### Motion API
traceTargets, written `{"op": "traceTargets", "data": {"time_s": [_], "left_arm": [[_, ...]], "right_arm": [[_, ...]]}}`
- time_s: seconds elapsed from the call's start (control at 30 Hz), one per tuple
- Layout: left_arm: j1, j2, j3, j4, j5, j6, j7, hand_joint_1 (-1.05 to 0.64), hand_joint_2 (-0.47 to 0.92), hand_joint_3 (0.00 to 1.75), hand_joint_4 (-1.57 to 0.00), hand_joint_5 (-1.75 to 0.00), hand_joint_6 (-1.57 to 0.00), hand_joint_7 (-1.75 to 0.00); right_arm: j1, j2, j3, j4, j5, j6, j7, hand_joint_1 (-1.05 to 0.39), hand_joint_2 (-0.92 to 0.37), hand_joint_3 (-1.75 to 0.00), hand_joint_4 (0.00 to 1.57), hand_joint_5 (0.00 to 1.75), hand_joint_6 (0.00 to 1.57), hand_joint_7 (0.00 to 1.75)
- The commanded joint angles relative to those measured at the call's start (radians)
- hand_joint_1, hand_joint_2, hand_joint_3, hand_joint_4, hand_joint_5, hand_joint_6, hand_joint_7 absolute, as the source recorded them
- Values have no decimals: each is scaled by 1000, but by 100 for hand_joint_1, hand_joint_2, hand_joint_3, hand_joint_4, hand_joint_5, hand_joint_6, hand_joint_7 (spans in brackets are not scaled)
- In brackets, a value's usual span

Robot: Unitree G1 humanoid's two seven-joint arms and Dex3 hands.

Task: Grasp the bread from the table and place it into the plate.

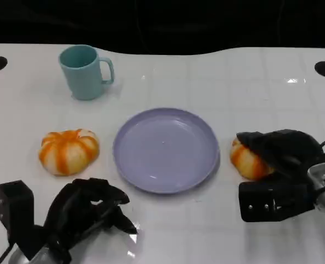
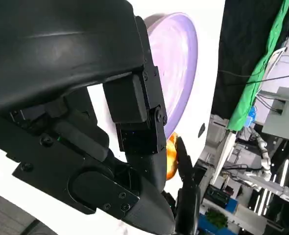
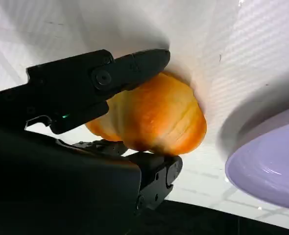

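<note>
The right hand [image 1: 281, 151] reaches for a bread [image 1: 248, 159] on the table [image 1: 250, 82], just right of the plate [image 1: 166, 149]; its fingers [image 3: 130, 68] are open around the loaf. The left hand [image 1: 88, 206] hangs near the table's front edge, fingers curled, holding nothing. Another bread [image 1: 69, 151] lies left of the plate, below a cup [image 1: 85, 71].

White glossy worktop [image 1: 206, 71], lavender plate [image 1: 166, 149], teal mug [image 1: 84, 71], orange bread with pale stripes at left [image 1: 69, 151], golden-orange bread at right [image 1: 248, 160], black right robot hand [image 1: 278, 151], black left robot hand [image 1: 88, 206], green cloth [image 2: 262, 68]
</note>
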Motion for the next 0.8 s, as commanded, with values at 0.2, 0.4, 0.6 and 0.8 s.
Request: {"op": "traceTargets", "data": {"time_s": [0.2,0.4,0.6,0.8], "left_arm": [[27,13,2,-2,6,17,20,-105,77,0,-155,-50,-157,-22],[32,11,-1,-13,6,21,24,-105,77,0,-155,-50,-157,-22],[34,9,-2,-19,3,24,19,-105,77,0,-155,-50,-157,-22],[33,11,-4,-14,6,15,13,-105,78,0,-154,-49,-157,-20]], "right_arm": [[-57,55,14,130,38,5,-93,-59,-86,0,35,5,31,4],[-73,82,21,226,54,-49,-240,-27,-87,0,74,52,78,4],[-80,75,48,304,45,-143,-402,-18,-92,-16,89,145,124,18],[-82,77,55,336,52,-179,-468,-21,-90,-39,92,174,83,125]]}}
